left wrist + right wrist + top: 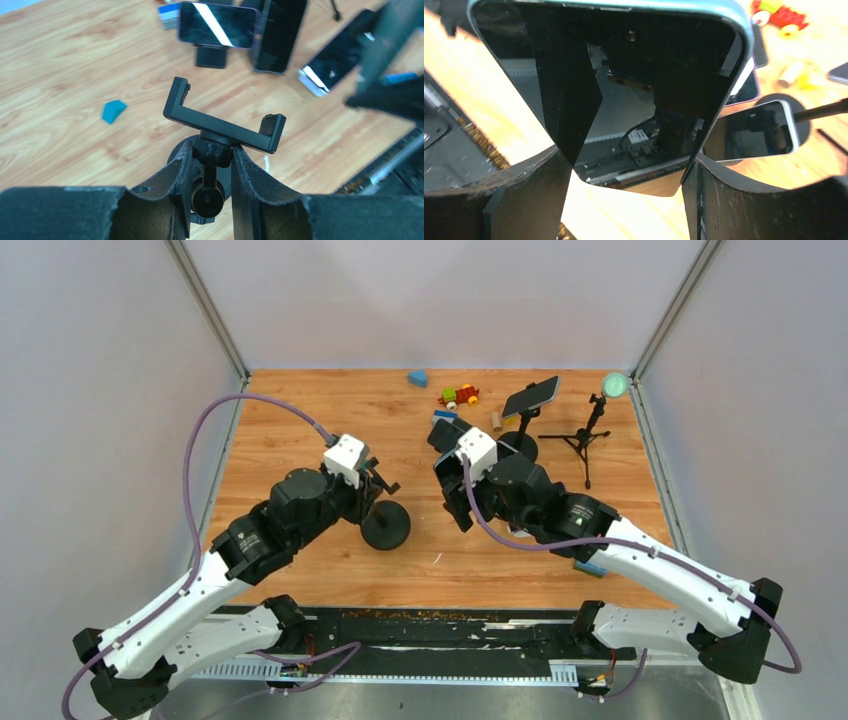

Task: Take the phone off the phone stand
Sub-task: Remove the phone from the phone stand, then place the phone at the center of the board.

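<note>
My left jaws were clenched on the neck of the phone stand (225, 127), just under its ball joint. In the left wrist view the stand's black cradle sat at the centre of the frame, tilted, with nothing between its two end hooks. From above, the stand's round black base (385, 527) was held up off the wooden bench (300, 410), a little left of the middle of the frame.

My right jaws were grasping the phone (624, 75) by its long edges. It was clear of the cradle, and its dark glass and teal rim filled most of the right wrist view. In the left wrist view the same phone (330, 60) showed at the upper right, apart from the stand.

Another phone (531, 396) sat on another stand with a round black base toward the top right of the overhead frame. Small toys (460, 395) and a blue wedge (417, 378) lay along the bench's far edge.
</note>
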Controlling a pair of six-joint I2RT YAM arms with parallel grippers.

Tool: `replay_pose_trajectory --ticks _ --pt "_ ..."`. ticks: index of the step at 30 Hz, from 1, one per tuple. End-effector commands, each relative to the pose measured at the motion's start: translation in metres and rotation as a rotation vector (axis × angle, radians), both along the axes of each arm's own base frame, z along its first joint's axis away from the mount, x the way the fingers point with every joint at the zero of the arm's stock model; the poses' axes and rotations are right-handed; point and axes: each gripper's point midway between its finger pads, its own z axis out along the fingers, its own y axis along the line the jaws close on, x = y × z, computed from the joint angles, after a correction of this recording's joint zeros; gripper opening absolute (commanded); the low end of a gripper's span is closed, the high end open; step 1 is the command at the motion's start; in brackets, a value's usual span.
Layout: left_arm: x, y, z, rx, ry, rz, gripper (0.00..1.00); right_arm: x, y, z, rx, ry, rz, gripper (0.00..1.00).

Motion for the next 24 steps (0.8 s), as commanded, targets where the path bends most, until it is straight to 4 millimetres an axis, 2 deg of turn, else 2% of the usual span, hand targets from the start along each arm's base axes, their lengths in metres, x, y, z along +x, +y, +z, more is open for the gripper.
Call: replay_pose_trajectory --ticks 1,4,7,12,15,21,24 --pt "0.036 0.029 0.050 -0.070 -0.104 0.172 0.00 -0.030 0.013 -0.015 -0.005 0.191 0.106 0.00" --pt "0.054 0.039 0.044 -0.026 -0.081 0.224 0.00 -0.038 0.019 -0.026 -0.004 0.260 0.136 0.00" --pt "0.069 0.059 0.038 0.007 -0.064 0.307 0.00 -0.040 0.026 -0.038 -0.020 0.324 0.139 0.00" --pt "0.075 0.095 0.032 0.072 -0.070 0.439 0.00 -0.030 0.045 -0.067 -0.048 0.455 0.115 0.00" --pt "0.070 0.112 0.028 0.107 -0.081 0.490 0.00 -0.012 0.065 -0.083 -0.066 0.516 0.081 0.00" --pt "0.058 0.128 0.015 0.149 -0.091 0.516 0.00 0.041 0.101 -0.114 -0.098 0.564 -0.055 0.00" --pt "0.052 0.136 0.016 0.159 -0.124 0.529 0.00 0.066 0.116 -0.132 -0.102 0.586 -0.107 0.00"
